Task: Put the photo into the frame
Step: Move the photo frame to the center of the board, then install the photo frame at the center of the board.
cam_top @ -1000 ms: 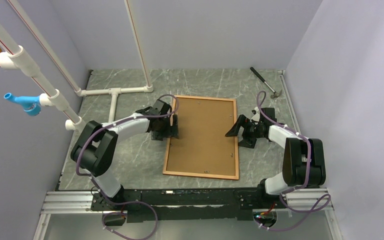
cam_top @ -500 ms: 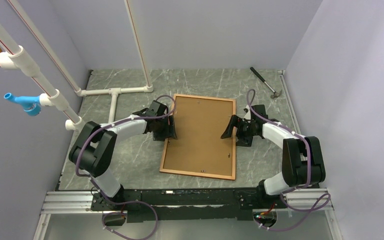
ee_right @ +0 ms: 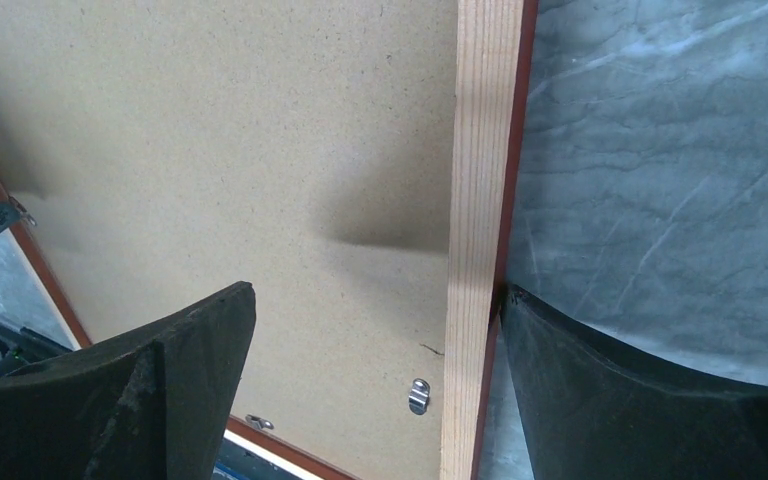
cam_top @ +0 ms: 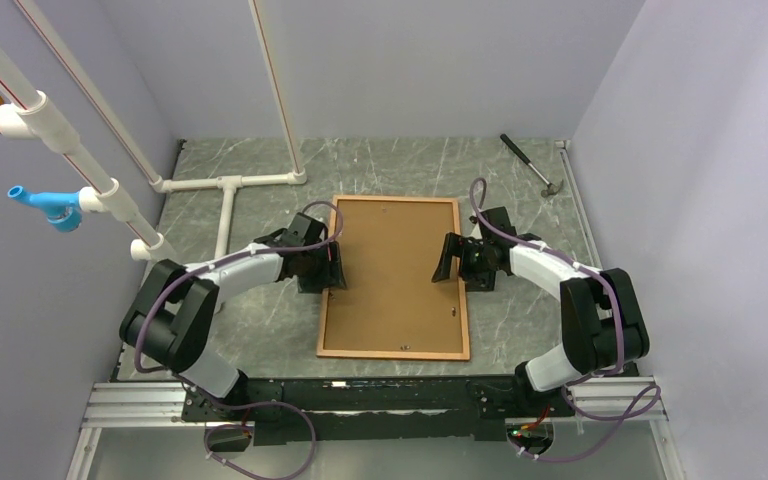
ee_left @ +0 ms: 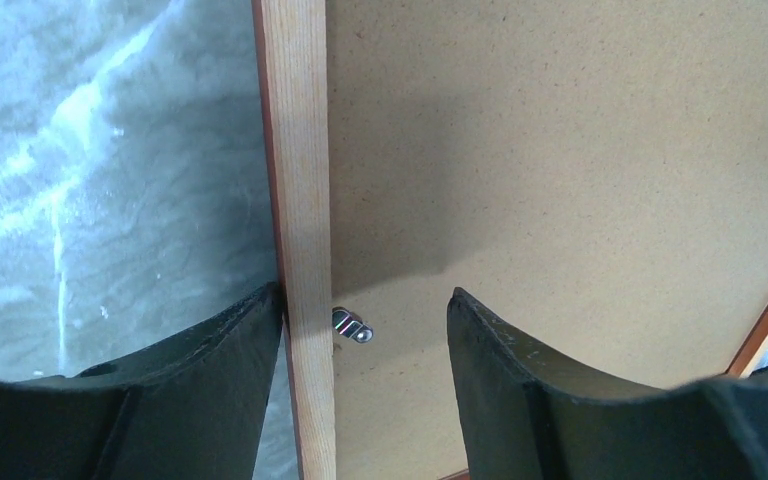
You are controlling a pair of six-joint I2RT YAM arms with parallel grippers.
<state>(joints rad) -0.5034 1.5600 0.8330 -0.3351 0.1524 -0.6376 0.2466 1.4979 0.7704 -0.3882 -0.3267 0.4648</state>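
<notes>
Both arms reach low and inward over the grey marble table point(cam_top: 260, 310). The thin reddish-brown wooden frame point(cam_top: 390, 353) lies there, back up. Left gripper point(ee_left: 362, 295) and right gripper point(ee_right: 377, 292) straddle its side rails, jaws apart, holding nothing. The wrist views show small metal clips point(ee_left: 350, 326).

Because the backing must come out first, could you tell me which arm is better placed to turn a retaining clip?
Probably left: the left gripper straddles the frame rail with a clip level with its fingertips; for the right gripper, the nearest clip lies deeper between its fingers.
</notes>
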